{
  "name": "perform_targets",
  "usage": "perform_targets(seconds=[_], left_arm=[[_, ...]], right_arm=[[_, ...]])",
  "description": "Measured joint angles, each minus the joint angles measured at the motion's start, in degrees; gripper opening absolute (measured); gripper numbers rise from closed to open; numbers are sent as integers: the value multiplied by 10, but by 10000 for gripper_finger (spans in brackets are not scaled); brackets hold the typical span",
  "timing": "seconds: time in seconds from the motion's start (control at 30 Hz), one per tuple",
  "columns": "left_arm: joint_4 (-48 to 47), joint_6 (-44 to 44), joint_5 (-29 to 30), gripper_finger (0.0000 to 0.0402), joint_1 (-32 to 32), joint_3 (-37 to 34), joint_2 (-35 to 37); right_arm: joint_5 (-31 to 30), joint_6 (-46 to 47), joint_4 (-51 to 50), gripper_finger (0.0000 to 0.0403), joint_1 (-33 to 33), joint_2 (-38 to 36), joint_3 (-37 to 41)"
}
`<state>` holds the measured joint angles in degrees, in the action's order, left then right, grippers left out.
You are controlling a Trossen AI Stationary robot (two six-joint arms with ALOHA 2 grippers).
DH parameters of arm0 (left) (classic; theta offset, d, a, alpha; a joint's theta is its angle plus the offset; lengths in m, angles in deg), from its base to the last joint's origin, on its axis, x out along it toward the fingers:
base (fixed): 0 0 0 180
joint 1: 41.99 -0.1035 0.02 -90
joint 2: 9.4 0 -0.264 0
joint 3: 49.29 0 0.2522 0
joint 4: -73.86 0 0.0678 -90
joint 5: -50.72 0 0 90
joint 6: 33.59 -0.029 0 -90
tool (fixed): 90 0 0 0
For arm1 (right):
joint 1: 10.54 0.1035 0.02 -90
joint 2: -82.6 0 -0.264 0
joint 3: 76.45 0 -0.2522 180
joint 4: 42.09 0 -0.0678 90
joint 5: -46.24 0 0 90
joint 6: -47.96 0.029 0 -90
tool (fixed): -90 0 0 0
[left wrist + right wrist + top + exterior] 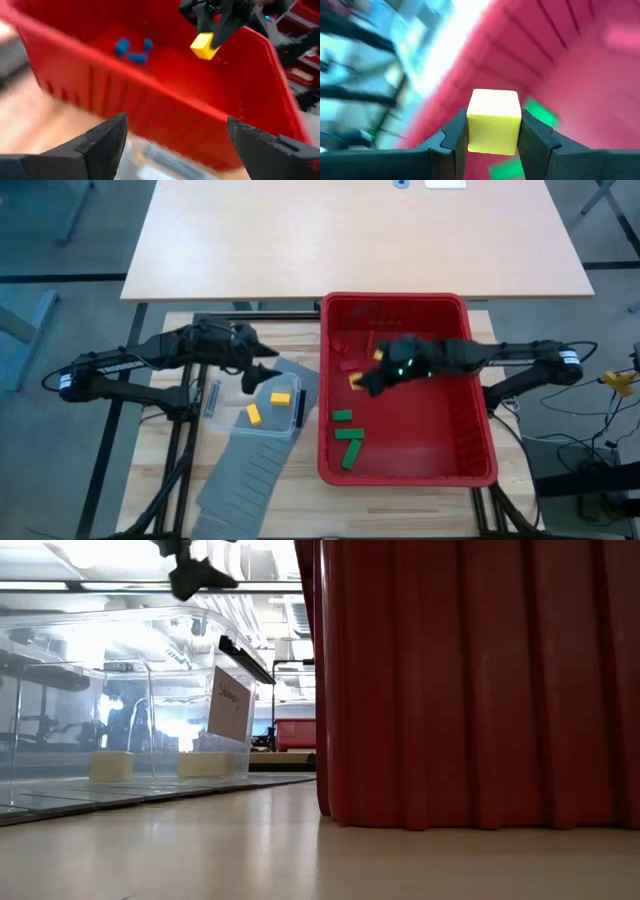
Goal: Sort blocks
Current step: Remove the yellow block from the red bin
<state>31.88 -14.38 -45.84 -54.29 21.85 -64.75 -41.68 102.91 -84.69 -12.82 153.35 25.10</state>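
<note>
My right gripper (362, 383) hangs over the left part of the red bin (470, 430), shut on a yellow cube (494, 120). The cube and that gripper also show in the left wrist view (202, 46). Green blocks (347, 435) lie on the bin's floor near its left wall, with red ones (346, 356) and blue ones (132, 49) elsewhere in it. My left gripper (175, 145) stands open and empty above the clear tub (270, 405), left of the bin. Two yellow blocks (280, 397) (254, 415) rest on the tub's floor. My right gripper pinches the yellow cube by two opposite sides (473, 125) between its two fingers (535, 140). The fingers come slanting down from the table's right side. The cube is lifted clear, high above the bin's floor.
Grey slotted panels (240, 475) lie under and in front of the tub. The bin's tall red wall (470, 680) stands right of the tub (130, 700) in the low view. A second, pale table (350, 240) stands behind.
</note>
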Motion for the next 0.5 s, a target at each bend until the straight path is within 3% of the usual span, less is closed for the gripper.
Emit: perform_targets(seconds=[0.3,0.5], left_arm=[[137,-193,88,314,0,0,-23],[240,-266,105,314,4,0,-57]], right_arm=[[93,20,223,114,-86,18,-32],[137,71,319,116,-101,68,-32]])
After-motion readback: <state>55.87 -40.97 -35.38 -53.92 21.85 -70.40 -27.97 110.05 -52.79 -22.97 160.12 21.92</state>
